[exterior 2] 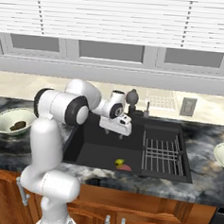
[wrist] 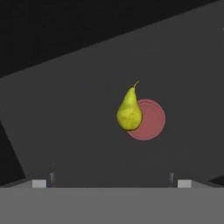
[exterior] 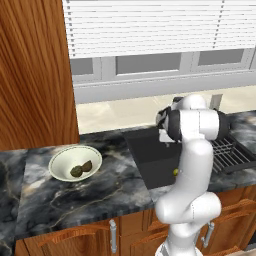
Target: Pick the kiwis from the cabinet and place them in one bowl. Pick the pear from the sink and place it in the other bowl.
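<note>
Here, gripper (exterior 2: 118, 131) above the sink (exterior 2: 97, 153), fingers spread and empty, pear (wrist: 129, 111) below; kiwis (exterior: 81, 169) in bowl (exterior: 61, 161)

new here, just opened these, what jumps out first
The white arm bends over the black sink, its gripper hanging open above the yellow-green pear, which lies on the basin floor against a flat pink disc. Left on the counter, a bowl holds two kiwis.
</note>
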